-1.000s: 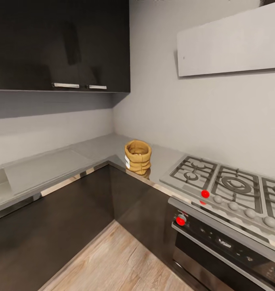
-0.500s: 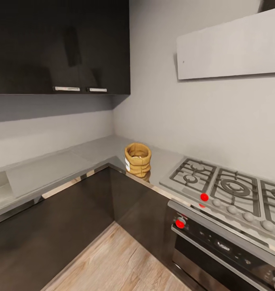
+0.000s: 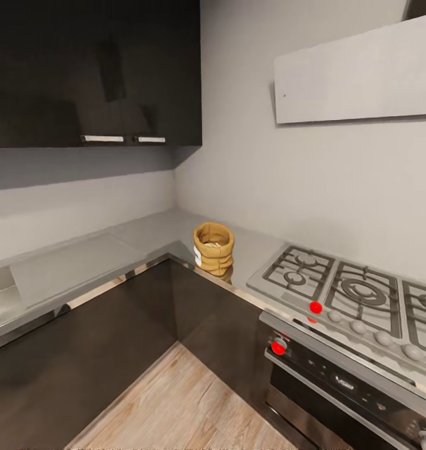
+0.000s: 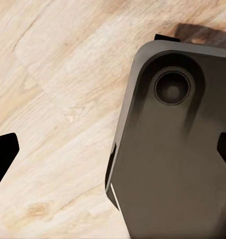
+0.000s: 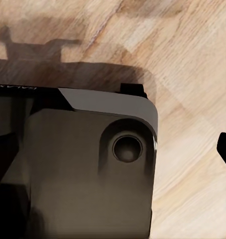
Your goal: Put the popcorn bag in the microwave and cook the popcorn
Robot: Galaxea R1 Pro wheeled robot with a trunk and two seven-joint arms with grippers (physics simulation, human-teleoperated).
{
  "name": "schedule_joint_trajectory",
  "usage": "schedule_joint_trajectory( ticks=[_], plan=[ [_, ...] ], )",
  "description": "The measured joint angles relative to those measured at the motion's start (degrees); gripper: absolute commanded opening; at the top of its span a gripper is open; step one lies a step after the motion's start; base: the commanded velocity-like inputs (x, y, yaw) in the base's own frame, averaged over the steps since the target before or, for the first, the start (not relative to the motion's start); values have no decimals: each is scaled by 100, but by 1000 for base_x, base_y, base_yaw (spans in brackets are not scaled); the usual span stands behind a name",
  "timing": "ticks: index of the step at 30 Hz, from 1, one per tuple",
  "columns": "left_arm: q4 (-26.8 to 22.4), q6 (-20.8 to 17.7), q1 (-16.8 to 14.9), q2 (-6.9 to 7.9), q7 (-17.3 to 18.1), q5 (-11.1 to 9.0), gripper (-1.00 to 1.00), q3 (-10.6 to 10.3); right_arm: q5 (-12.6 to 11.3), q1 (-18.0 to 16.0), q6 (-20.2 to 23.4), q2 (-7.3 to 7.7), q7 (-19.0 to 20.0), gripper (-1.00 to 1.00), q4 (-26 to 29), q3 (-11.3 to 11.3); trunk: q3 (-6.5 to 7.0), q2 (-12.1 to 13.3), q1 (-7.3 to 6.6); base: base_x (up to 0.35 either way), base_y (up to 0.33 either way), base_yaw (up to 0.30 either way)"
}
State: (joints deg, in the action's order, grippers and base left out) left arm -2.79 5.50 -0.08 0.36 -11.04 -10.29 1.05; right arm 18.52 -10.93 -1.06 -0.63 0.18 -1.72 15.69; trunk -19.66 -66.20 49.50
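From the head view, the popcorn bag [image 3: 213, 248], a soft tan sack with a rolled rim and white label, stands upright on the smooth grey countertop [image 3: 144, 234] at the inner corner, just beside a gas stove [image 3: 356, 290] with red knobs. Looking down the left wrist, the left gripper [image 4: 113, 154] hangs wide apart and empty over pale wood-grain floor [image 4: 58, 89] and the robot's dark rounded base [image 4: 177, 164]. Looking down the right wrist, two dark fingertips show, wide apart, above floor and base. The bag lies well apart from both.

A home kitchen, apparently: a gas hob [image 3: 356, 294] over a built-in oven [image 3: 350, 387], with grey countertop [image 3: 81, 262] and dark wall cabinets [image 3: 94, 69] left of the hob.
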Motion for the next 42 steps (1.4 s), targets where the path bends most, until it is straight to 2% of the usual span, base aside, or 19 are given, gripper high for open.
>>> schedule_joint_trajectory(
  ticks=[9,14,42],
  plan=[
    [0,-13,0,9,13,0,100,-10,0,0,3,0,3,100,0,0,-82,0,0,0,0,0],
    [-14,-11,0,50,18,63,100,-60,0,0,-2,0,-2,100,0,0,-127,0,0,0,0,0],
    [-9,-13,0,35,18,69,100,-68,0,0,3,0,5,100,0,0,-381,0,0,0,0,0]
  ],
)
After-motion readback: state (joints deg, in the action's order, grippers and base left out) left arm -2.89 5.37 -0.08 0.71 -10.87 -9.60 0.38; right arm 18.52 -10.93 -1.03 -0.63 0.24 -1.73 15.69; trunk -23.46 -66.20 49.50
